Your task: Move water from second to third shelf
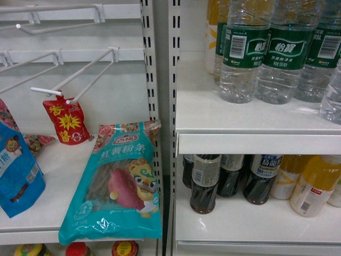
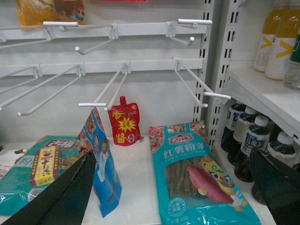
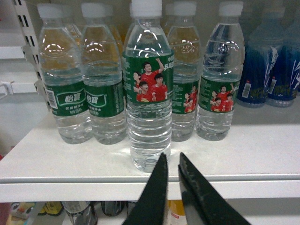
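Approach stage: the right gripper [image 3: 171,176], jaws nearly closed and empty, faces the clear ribbed green-labelled water bottle [image 3: 148,89] standing frontmost on the white shelf [image 3: 262,150]; next, it likely must widen and advance.

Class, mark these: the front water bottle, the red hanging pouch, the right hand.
front water bottle [image 3: 149,79], right wrist view, on its green label.
red hanging pouch [image 2: 125,124], left wrist view, pouch centre.
right hand [image 3: 172,180], right wrist view, between fingertips.
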Controlling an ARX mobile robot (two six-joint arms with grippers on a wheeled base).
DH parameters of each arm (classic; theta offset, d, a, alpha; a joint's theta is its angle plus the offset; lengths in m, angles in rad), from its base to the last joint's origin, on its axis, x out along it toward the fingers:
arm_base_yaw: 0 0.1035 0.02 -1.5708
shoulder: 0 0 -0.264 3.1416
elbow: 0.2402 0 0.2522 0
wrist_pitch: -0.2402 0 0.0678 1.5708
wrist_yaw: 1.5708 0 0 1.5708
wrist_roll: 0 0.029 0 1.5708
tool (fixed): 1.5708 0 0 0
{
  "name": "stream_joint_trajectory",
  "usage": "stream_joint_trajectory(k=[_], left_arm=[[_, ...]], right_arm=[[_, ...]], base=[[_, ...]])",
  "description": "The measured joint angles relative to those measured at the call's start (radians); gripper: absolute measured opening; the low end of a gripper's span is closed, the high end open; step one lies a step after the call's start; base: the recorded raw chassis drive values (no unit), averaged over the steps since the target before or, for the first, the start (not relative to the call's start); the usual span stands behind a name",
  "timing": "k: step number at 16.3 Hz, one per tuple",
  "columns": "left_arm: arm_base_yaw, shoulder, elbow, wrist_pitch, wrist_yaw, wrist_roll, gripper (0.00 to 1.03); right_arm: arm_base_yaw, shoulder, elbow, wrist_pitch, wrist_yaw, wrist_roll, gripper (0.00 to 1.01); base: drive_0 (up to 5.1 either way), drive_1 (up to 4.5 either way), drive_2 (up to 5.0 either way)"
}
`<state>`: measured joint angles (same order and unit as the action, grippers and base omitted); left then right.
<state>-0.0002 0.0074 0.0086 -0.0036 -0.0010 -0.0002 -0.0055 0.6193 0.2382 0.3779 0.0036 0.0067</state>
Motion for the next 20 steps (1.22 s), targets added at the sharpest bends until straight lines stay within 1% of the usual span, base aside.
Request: stream_joint_trajectory(k=[1, 2, 5, 10, 14, 15, 16, 20], left_arm=[[0.0, 0.0, 0.0, 0.0, 0.0, 0.0, 0.98], [0.0, 0.0, 0.0, 0.0, 0.0, 0.0, 0.98], [0.0, 0.0, 0.0, 0.0, 0.0, 0.0, 0.98], [0.0, 0.0, 0.0, 0.0, 0.0, 0.0, 0.98], [0.0, 0.0, 0.0, 0.0, 0.0, 0.0, 0.98], [0.0, 0.0, 0.0, 0.0, 0.0, 0.0, 0.98], [0.0, 0.0, 0.0, 0.0, 0.0, 0.0, 0.98], [0.0, 0.0, 0.0, 0.0, 0.0, 0.0, 0.98]], right_arm=[[0.001, -0.015, -0.01, 0.004, -0.001, 0.0, 0.05], [0.001, -0.032, -0.025, 0.005, -0.001, -0.004, 0.02], [0.002, -0.105, -0.102, -0.008, -0.001, -0.004, 0.02], [0.002, -0.227, -0.169, -0.063, -0.001, -0.004, 0.02], [0.002, -0.331, -0.199, -0.131, -0.001, -0.004, 0.02], [0.002, -0.349, -0.222, -0.099, -0.001, -0.004, 0.02], [0.002, -0.368, -0.226, -0.135, -0.001, -0.004, 0.02], [0.002, -0.431, -0.226, -0.19, -0.001, -0.004, 0.02]], base=[[0.0, 0.0, 0.0], [0.0, 0.0, 0.0], [0.0, 0.0, 0.0], [0.0, 0.0, 0.0], [0.0, 0.0, 0.0], [0.0, 0.0, 0.0], [0.0, 0.0, 0.0], [0.0, 0.0, 0.0]])
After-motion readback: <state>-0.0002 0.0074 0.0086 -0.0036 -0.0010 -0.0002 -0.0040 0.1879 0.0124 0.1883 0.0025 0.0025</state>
